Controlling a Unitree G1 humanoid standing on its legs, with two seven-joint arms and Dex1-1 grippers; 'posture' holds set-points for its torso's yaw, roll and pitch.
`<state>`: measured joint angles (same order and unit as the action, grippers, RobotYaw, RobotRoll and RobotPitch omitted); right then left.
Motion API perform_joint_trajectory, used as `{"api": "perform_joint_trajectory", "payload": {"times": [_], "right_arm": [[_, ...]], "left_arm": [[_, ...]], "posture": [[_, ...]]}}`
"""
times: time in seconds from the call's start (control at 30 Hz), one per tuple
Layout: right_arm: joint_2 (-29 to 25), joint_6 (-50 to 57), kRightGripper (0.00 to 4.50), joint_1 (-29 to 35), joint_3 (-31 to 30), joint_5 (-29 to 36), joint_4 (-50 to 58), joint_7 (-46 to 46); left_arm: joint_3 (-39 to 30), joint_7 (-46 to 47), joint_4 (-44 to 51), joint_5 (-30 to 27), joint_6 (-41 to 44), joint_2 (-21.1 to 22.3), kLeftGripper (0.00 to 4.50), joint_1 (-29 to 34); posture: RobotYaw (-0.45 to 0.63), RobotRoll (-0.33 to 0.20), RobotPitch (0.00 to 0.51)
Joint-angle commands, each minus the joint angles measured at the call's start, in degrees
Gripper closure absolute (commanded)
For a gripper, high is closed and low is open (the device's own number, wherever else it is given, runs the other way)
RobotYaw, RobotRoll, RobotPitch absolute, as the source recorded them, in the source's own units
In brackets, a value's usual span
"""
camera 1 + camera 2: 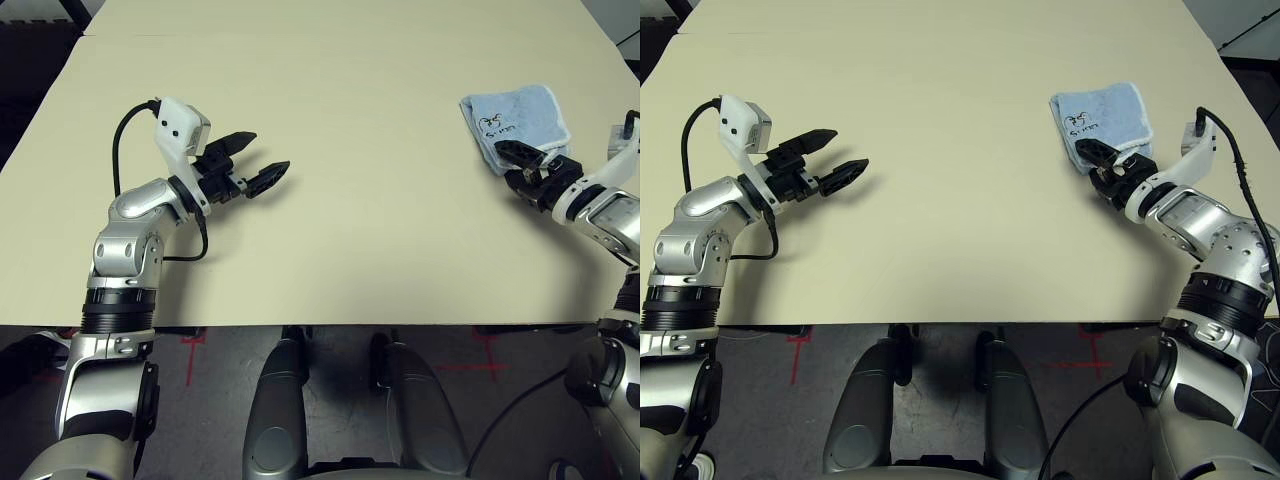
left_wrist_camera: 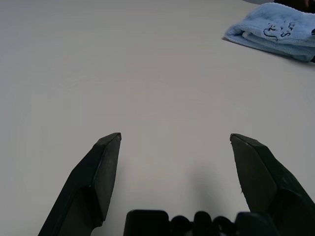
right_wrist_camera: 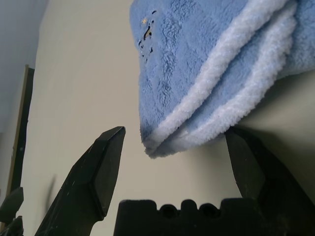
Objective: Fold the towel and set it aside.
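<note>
Blue folded towel — near corner hidden behind open, empty right gripper; left gripper open too.

We see a broad cream desk with a seam across its far end, dark grey floor with red tape crosses below its near edge.
</note>
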<state>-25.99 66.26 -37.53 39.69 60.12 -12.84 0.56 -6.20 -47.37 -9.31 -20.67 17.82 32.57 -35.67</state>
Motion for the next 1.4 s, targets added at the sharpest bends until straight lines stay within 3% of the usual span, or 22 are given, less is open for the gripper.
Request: {"api": "perform_joint_trajectory", "payload": {"times": [0.03,0.13,0.27,0.37,0.47,0.6,0.73,0.87,1.0,1.17,1.4], "right_arm": [[-3.4,-0.4,0.01,4.7,-1.3,-0.2,4.7,5.9],[-6.9,1.0,0.01,5.9,-0.5,-0.1,4.6,6.6],[-15.1,0.7,0.01,7.3,-3.6,-2.0,4.2,15.3],[-17.5,-7.4,0.01,5.3,-6.8,-6.0,2.6,23.0],[-18.1,-22.5,0.01,6.0,-15.0,-16.0,1.3,33.6],[-9.3,-43.4,0.01,0.9,-21.4,-26.0,-8.5,37.4],[0.1,-62.6,0.01,-3.8,-22.2,-32.0,-20.0,36.7],[4.6,-77.5,0.01,-8.8,-20.8,-36.0,-30.3,31.8],[6.2,-83.6,0.01,-13.4,-21.0,-39.8,-39.8,24.5],[8.3,-87.7,0.01,-17.1,-22.4,-43.0,-46.7,22.2],[10.5,-90.9,0.01,-17.9,-21.8,-43.4,-49.0,22.0]], "left_arm": [[0.1,-0.4,0.4,0.0,0.2,0.2,0.00,1.0],[-0.5,0.2,0.0,-0.3,0.3,-0.2,0.00,0.9],[-0.5,0.2,-0.5,-0.3,0.2,-0.6,0.00,0.8],[-1.0,1.1,-0.8,-0.7,0.4,-1.5,0.00,0.5],[-1.7,3.1,0.2,-1.4,1.0,-2.8,0.00,0.8],[-4.1,10.6,4.2,-1.8,2.1,-6.7,0.00,3.6],[-5.3,19.1,9.0,0.9,0.2,-10.6,0.00,8.2],[-7.4,27.6,9.0,4.5,-3.4,-12.4,0.00,9.4],[-10.4,38.2,3.4,10.1,-9.3,-12.5,0.00,7.0],[-12.4,45.6,-6.7,14.0,-15.9,-11.6,0.00,3.5],[-11.8,45.5,-17.9,14.9,-24.6,-10.7,0.00,0.6]], "posture": [[-0.01,0.000,0.255],[-0.03,0.000,0.254],[-0.05,0.000,0.254],[-0.05,0.000,0.249],[-0.04,0.000,0.245],[-0.01,0.000,0.238],[0.03,0.000,0.232],[0.07,0.000,0.224],[0.06,0.000,0.219],[0.06,0.000,0.213],[0.05,0.000,0.205]]}}
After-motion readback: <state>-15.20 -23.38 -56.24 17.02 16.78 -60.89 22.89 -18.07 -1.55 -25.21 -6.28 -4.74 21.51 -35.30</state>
